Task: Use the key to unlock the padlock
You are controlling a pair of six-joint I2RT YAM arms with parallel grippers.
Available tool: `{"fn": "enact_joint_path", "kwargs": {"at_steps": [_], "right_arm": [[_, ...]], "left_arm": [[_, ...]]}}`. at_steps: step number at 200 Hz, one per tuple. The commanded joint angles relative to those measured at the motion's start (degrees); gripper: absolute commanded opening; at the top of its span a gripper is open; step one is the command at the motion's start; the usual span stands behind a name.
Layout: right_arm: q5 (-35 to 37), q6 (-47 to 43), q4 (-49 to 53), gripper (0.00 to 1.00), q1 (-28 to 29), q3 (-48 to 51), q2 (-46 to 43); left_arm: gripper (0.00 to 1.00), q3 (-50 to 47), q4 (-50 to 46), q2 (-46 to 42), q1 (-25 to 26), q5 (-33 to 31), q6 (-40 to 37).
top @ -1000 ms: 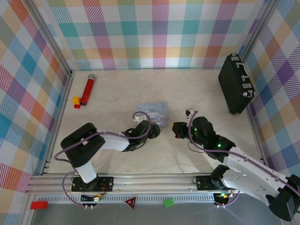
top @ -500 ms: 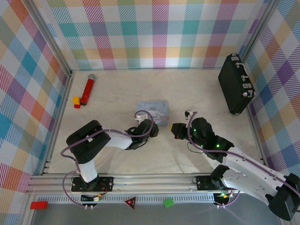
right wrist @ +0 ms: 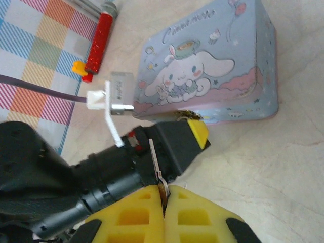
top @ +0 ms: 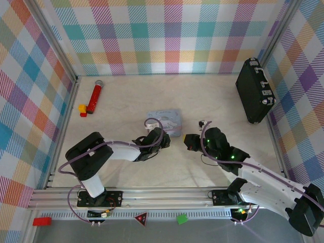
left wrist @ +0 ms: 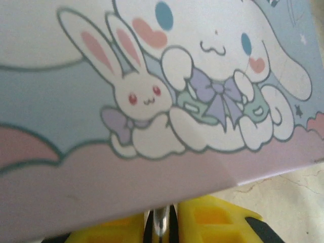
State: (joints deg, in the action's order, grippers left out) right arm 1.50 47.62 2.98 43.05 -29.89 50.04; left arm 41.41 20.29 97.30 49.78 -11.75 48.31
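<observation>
In the right wrist view my right gripper (right wrist: 164,196) is shut on the head of the key (right wrist: 154,161). Its thin grey blade sticks up toward the black body of the left gripper (right wrist: 196,132). The left gripper (left wrist: 161,215) presses against the side of the pale blue cartoon tin (left wrist: 152,76). It is closing on a sliver of bright metal that looks like the padlock (left wrist: 161,225) shackle; the padlock's body is hidden. From above, the left gripper (top: 163,143) and right gripper (top: 188,142) face each other just in front of the tin (top: 167,120).
A big black briefcase (top: 255,91) leans at the back right wall. A red microphone-shaped toy (top: 94,96) and small yellow and red blocks (top: 82,108) lie at the back left. The checked walls close in the table on three sides.
The right gripper has edged slightly lower with the key. The left gripper has shifted a little beside the tin. The right gripper stays shut; the left is closing.
</observation>
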Motion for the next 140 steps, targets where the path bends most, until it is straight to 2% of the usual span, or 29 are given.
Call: {"fn": "enact_joint_path", "kwargs": {"at_steps": [1,19,50,85,115,140], "right_arm": [[-8.1,2.0,0.4,0.0,-5.8,0.2,3.9],[-14.6,3.1,-4.5,0.0,-10.1,4.1,4.9],[-19.5,6.1,-17.3,0.0,-10.4,9.1,6.7],[-19.8,14.8,-31.7,0.0,-9.8,14.9,11.9],[-19.8,18.3,-38.6,0.0,-7.4,15.1,18.4],[-22.0,22.6,-52.2,0.0,-7.0,15.7,26.2]], "left_arm": [[0.17,2.3,-5.9,-2.5,-1.2,3.2,1.1],[0.16,1.3,-5.4,-3.1,-2.9,6.6,3.3],[0.14,-0.1,-3.4,-3.6,-5.8,11.8,9.1],[0.12,-1.4,-1.1,-5.0,-6.1,13.1,15.7],[0.11,-3.0,3.0,-6.3,-6.3,14.2,19.6],[0.11,-4.8,8.6,-6.2,-6.3,15.1,23.5]]}}
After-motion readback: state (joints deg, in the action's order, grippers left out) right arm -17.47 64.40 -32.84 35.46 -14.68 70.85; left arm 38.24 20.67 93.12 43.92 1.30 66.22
